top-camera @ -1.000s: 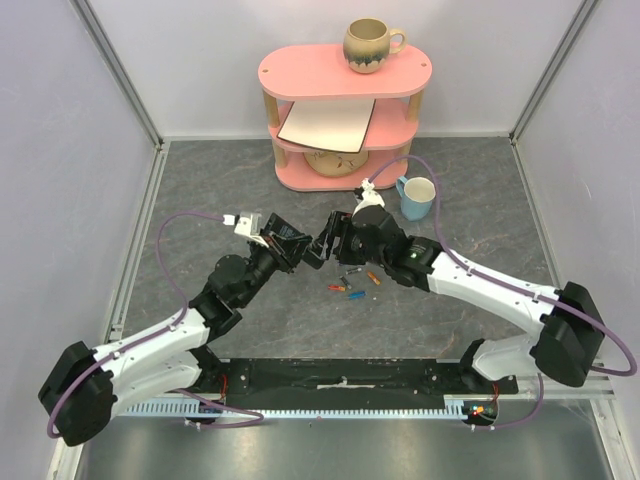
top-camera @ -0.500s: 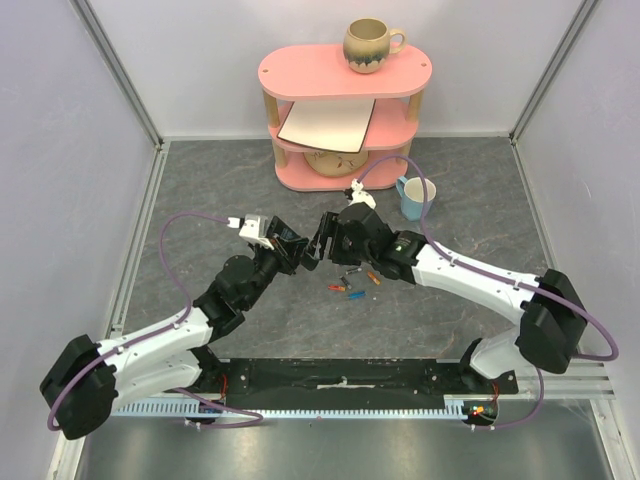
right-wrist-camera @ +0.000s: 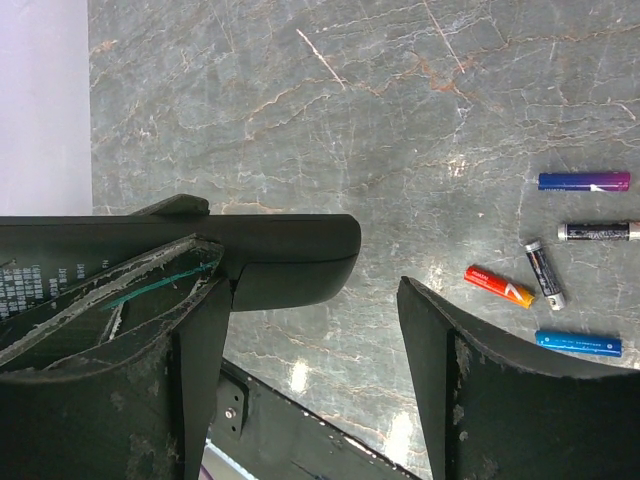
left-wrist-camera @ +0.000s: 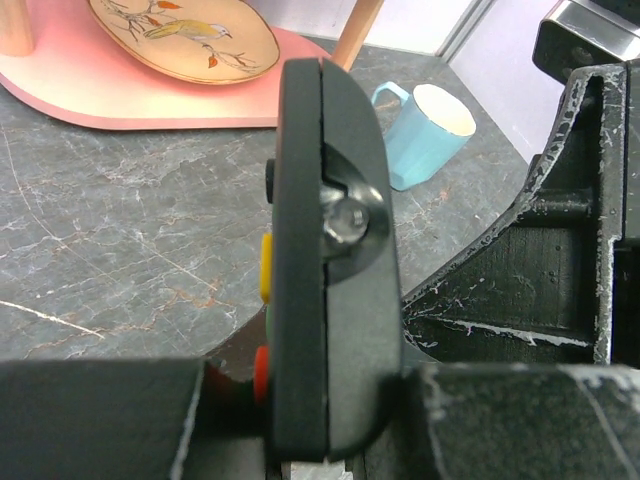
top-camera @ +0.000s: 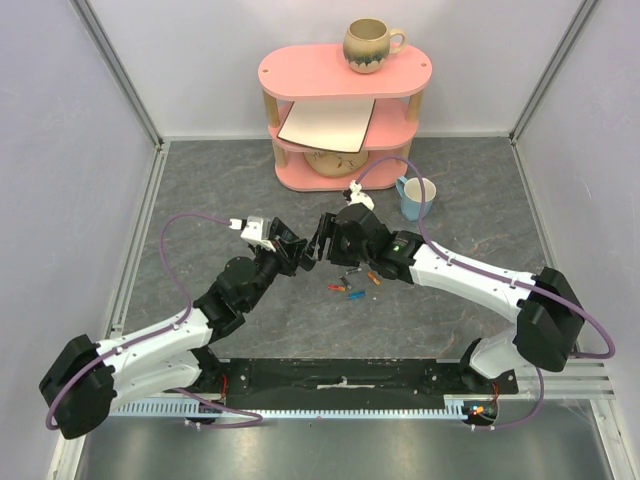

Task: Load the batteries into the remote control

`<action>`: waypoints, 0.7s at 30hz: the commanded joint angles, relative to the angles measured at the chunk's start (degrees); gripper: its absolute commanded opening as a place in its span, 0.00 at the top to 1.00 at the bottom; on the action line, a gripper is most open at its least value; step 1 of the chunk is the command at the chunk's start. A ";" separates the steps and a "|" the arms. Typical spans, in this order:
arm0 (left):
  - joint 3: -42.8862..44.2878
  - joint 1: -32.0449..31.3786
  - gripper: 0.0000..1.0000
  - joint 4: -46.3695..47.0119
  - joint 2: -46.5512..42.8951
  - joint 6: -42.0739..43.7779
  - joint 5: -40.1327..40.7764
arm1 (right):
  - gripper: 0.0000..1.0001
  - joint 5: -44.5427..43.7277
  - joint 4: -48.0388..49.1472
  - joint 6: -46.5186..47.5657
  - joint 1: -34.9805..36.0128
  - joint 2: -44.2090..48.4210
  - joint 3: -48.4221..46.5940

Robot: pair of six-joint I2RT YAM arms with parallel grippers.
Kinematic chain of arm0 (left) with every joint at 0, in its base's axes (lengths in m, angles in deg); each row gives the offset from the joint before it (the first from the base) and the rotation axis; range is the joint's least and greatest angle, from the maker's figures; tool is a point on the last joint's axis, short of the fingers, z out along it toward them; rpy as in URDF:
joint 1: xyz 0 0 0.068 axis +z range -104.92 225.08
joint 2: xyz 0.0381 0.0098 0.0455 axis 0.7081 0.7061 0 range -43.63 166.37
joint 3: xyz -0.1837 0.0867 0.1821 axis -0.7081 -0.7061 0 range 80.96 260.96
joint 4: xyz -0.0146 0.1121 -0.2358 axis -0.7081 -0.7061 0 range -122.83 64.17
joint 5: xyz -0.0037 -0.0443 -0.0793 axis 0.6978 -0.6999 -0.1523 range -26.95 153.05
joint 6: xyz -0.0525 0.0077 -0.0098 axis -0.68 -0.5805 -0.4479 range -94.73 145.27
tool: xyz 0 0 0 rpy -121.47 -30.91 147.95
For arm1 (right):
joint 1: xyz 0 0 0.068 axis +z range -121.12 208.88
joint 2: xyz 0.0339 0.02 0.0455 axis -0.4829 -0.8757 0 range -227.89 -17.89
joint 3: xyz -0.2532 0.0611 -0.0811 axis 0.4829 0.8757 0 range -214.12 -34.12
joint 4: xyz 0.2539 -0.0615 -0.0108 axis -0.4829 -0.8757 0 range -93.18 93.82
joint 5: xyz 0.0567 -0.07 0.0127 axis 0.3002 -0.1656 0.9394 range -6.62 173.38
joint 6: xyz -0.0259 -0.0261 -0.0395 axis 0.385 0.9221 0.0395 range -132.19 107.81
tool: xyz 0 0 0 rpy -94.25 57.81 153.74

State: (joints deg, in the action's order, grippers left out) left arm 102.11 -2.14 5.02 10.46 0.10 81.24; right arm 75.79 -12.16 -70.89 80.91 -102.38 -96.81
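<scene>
My left gripper (left-wrist-camera: 320, 425) is shut on the remote control (left-wrist-camera: 325, 260), a slim black bar held edge-on and upright, with yellow, green and red buttons on its left face. In the top view the left gripper (top-camera: 290, 252) is raised above the table centre. My right gripper (right-wrist-camera: 310, 330) is open, and the remote's end (right-wrist-camera: 270, 250) lies against its left finger (right-wrist-camera: 190, 340). In the top view the right gripper (top-camera: 322, 240) sits close against the left one. Several batteries (right-wrist-camera: 545, 272), blue, red-orange, dark and purplish, lie loose on the table; they also show in the top view (top-camera: 350, 287).
A pink three-tier shelf (top-camera: 345, 70) stands at the back with a brown mug (top-camera: 370, 45) on top, a white board and a painted plate (left-wrist-camera: 185, 35) below. A light blue mug (top-camera: 417, 197) stands right of it, behind the right arm.
My right gripper has moved down a little, still next to the remote's end. My left gripper has shifted slightly toward it, still holding the remote.
</scene>
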 commanded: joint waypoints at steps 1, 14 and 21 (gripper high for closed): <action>4.08 -2.35 0.98 11.07 -3.02 0.91 -3.17 | 0.25 -1.54 -0.80 -0.54 0.44 -2.17 0.03; 4.25 -2.35 0.98 10.20 -4.51 2.84 -1.23 | 0.25 -1.90 -1.41 -0.63 0.53 -0.94 1.26; 4.34 -2.35 0.98 9.67 -5.04 3.72 -0.27 | 0.25 -2.07 -1.76 -0.54 0.44 -0.59 1.61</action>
State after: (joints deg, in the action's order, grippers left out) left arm 102.11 -2.68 4.10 8.60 3.14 82.58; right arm 75.77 -11.22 -71.37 81.17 -102.32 -96.77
